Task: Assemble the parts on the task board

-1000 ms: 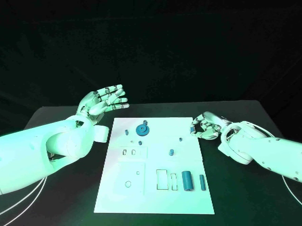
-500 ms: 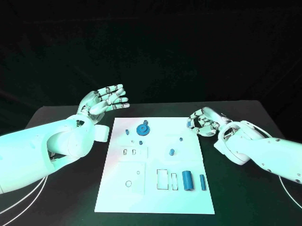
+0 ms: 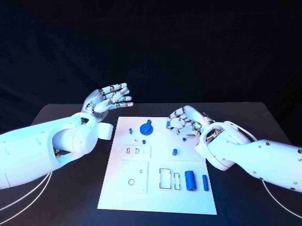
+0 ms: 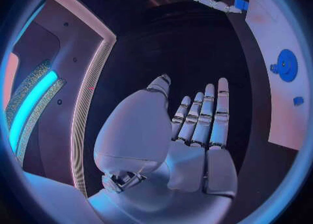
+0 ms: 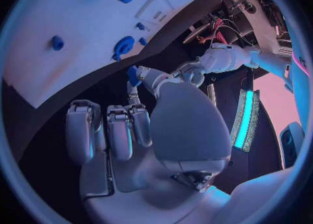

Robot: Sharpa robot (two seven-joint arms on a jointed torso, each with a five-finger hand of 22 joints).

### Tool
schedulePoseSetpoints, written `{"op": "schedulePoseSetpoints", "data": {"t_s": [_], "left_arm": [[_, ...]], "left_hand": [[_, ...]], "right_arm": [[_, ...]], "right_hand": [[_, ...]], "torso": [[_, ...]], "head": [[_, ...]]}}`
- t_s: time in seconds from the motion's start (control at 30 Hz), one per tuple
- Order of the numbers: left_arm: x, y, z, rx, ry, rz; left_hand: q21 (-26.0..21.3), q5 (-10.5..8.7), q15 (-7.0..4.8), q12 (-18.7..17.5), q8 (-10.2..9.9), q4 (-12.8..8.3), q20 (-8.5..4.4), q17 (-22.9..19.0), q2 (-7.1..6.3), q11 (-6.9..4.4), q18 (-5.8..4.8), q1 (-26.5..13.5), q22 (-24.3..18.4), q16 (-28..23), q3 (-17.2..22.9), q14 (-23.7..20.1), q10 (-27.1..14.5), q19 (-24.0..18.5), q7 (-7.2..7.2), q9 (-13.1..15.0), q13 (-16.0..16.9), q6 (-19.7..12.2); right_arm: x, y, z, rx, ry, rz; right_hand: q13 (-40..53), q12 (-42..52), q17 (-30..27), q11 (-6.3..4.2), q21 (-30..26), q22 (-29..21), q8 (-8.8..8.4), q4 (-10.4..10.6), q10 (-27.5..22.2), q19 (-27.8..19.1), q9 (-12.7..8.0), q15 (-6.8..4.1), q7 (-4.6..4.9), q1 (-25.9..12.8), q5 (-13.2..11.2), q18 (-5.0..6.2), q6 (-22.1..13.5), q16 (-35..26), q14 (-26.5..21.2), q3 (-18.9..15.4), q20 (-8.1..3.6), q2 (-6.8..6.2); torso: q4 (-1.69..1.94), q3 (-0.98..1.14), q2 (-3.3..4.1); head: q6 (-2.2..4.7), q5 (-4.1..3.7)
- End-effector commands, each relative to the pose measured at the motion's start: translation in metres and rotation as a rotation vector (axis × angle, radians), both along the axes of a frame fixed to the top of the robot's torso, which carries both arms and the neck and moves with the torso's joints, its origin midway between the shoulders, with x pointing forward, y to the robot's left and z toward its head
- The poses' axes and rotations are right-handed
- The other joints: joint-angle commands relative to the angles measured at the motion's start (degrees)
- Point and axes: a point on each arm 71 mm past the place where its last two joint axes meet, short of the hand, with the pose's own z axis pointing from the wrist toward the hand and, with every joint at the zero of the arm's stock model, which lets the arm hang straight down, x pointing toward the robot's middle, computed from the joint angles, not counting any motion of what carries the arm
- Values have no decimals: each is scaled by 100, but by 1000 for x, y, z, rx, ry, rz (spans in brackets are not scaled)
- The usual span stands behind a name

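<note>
While the left hand (image 3: 109,100) hovers spread, right hand (image 3: 184,122) pinches a blue part (image 5: 133,75) — above the task board (image 3: 191,197)

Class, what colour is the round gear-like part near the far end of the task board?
Blue round part, clearest in the head view.

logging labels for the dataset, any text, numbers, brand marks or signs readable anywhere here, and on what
None can be read.
The task board carries only outlined recesses and blue parts, no print that shows.
The left robot hand and right robot hand, which pinches a small blue part, show no legible marking.
</note>
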Motion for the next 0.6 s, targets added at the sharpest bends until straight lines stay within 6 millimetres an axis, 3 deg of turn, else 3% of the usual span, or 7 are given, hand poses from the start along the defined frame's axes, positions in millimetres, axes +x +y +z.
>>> {"op": "schedulePoseSetpoints", "data": {"t_s": [0.03, 0.17, 0.23, 0.27, 0.6], "left_arm": [[0, -2, 0, -6, 1, -13], [0, -2, 0, -5, 3, -15], [0, -3, -1, -4, 5, -15], [1, -3, -1, -4, 6, -16], [0, -6, -1, -5, 9, -22]], "left_hand": [[40, -6, -2, 0, 26, 0, 3, 9, 8, 15, 51, 52, -2, 40, 45, -46, 48, -43, 497, 5, 3, 8], [50, -7, -1, 29, 47, -1, 4, 25, 9, 23, 52, 76, 0, 57, 59, -43, 226, -47, 503, 16, 19, 65], [65, -7, 0, 65, 72, 4, 4, 49, 8, 29, 53, 95, 5, 84, 74, -38, 335, -52, 505, 29, 30, 132], [66, -7, 0, 67, 73, 4, 4, 50, 7, 29, 53, 96, 5, 86, 74, -38, 339, -52, 505, 29, 30, 134], [69, -7, 0, 74, 79, 5, 4, 55, 7, 29, 53, 100, 6, 92, 78, -36, 358, -53, 505, 32, 32, 150]], "right_arm": [[-5, 15, -1, -43, -3, 1], [-10, 35, -4, -55, -5, 30], [-13, 45, -8, -61, -1, 43], [-14, 51, -11, -66, 4, 54], [-21, 82, -34, -126, 42, 100]], "right_hand": [[832, 16, 1507, -35, 32, 879, 208, 26, 56, 135, 228, -33, -50, -45, 8, -94, 9, 22, 596, -6, -34, 13], [844, 27, 1507, -38, 33, 881, 219, 30, 66, 136, 233, -34, -55, -60, 9, -94, 10, 22, 596, -3, -34, 17], [842, 25, 1507, -39, 28, 877, 221, 31, 64, 134, 234, -34, -55, -64, 9, -93, 10, 22, 596, -2, -34, 18], [842, 25, 1507, -39, 28, 877, 221, 31, 64, 134, 234, -34, -55, -64, 9, -93, 10, 22, 596, -2, -34, 18], [834, 16, 1507, -37, 10, 866, 229, 47, 59, 126, 239, -35, -51, -126, 6, -89, -20, 22, 596, -15, -36, -10]], "torso": [[13, -22, -25], [20, -39, -30], [14, -30, -31], [18, -38, -32], [29, -35, -22]], "head": [[-36, 43], [-58, 54], [-71, 64], [-82, 66], [-132, 96]]}}
